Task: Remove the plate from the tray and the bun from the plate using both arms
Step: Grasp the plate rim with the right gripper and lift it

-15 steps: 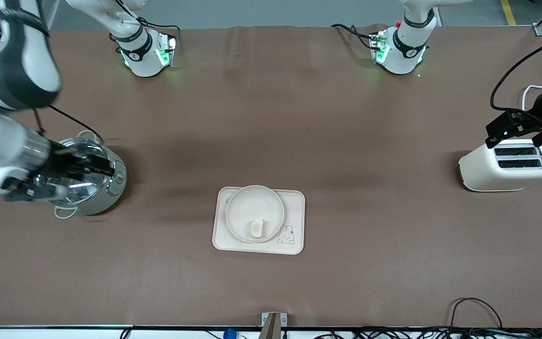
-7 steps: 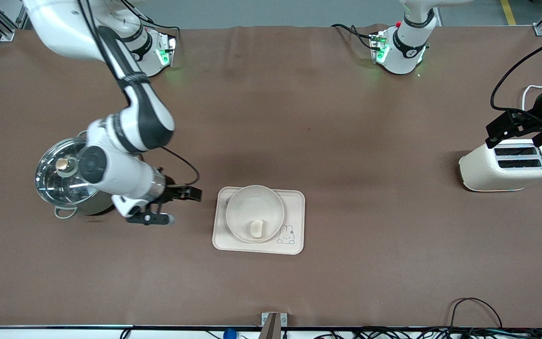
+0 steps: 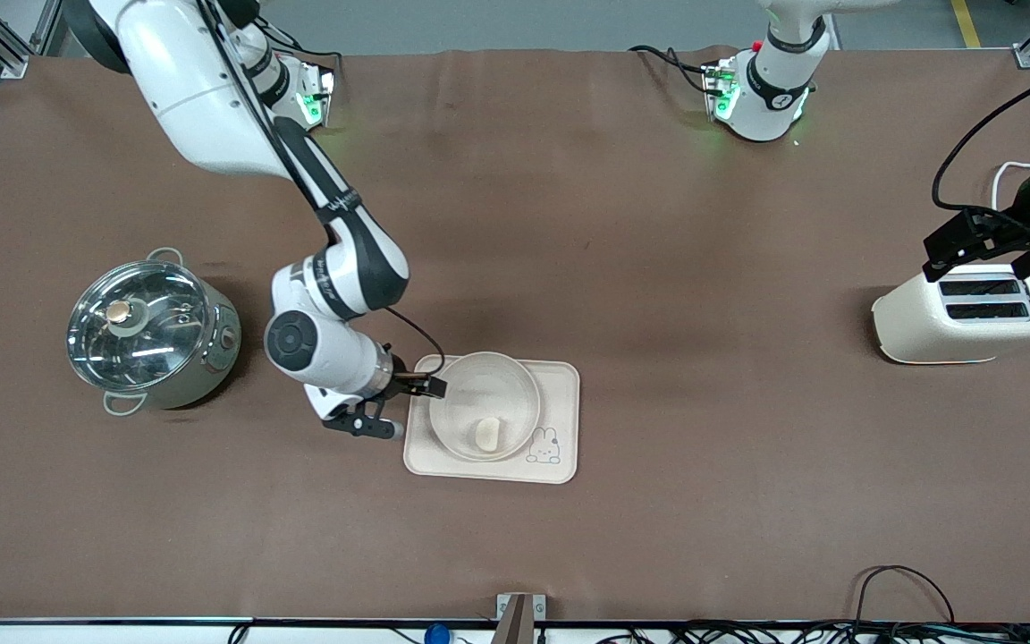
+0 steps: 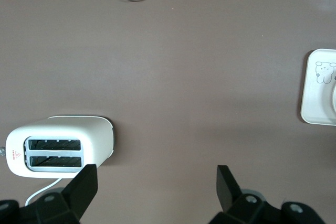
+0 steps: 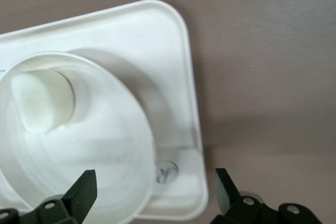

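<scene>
The round shallow cream-beige plate (image 3: 485, 406) sits on the rectangular cream rabbit tray (image 3: 560, 465), with the small pale bun (image 3: 487, 435) in it. The right gripper (image 3: 421, 386), jaws wide, hovers at the plate's rim. The left gripper (image 4: 155, 179), jaws wide, waits over the cream two-slot toaster (image 3: 962, 317).

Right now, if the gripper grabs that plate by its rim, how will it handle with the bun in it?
The plate looks thin, probably light and fairly stiff. Its smooth raised rim may slip between the open right gripper's fingers. The bun lies loose near the rim, so a tilt would likely slide it.
</scene>
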Tool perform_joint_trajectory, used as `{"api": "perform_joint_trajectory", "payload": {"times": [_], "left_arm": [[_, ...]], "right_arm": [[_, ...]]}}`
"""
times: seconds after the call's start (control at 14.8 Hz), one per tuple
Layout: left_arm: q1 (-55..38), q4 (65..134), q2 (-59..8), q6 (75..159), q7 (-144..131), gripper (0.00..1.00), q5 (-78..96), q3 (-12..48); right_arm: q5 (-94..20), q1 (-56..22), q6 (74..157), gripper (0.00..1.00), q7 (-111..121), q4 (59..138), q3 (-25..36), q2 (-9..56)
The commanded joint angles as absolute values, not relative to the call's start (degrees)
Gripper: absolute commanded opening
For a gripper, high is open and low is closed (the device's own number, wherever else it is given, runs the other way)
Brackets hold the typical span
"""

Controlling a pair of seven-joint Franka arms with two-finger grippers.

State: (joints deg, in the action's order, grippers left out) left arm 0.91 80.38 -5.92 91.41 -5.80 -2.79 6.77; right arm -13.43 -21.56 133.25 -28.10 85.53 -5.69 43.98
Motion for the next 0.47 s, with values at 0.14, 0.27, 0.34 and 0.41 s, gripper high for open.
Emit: {"api": "perform_joint_trajectory", "payload": {"times": [0.14,0.27,0.34,0.41], "left_arm": [[1.0,80.2,-5.4,90.6,-5.2,1.0,-3.7,6.9],[1.0,80.2,-5.4,90.6,-5.2,1.0,-3.7,6.9],[1.1,80.2,-5.4,90.6,-5.2,1.0,-3.7,6.9],[1.1,80.2,-5.4,90.6,-5.2,1.0,-3.7,6.9]], "right_arm": [[-14.2,-22.4,134.5,0.67,-27.3,81.4,-5.4,47.8],[-14.3,-22.0,135.0,0.54,-25.0,81.3,-5.4,48.5],[-14.3,-22.0,135.9,0.44,-24.8,81.3,-5.4,48.7],[-14.3,-22.0,136.1,0.34,-24.9,81.3,-5.4,48.9]]}}
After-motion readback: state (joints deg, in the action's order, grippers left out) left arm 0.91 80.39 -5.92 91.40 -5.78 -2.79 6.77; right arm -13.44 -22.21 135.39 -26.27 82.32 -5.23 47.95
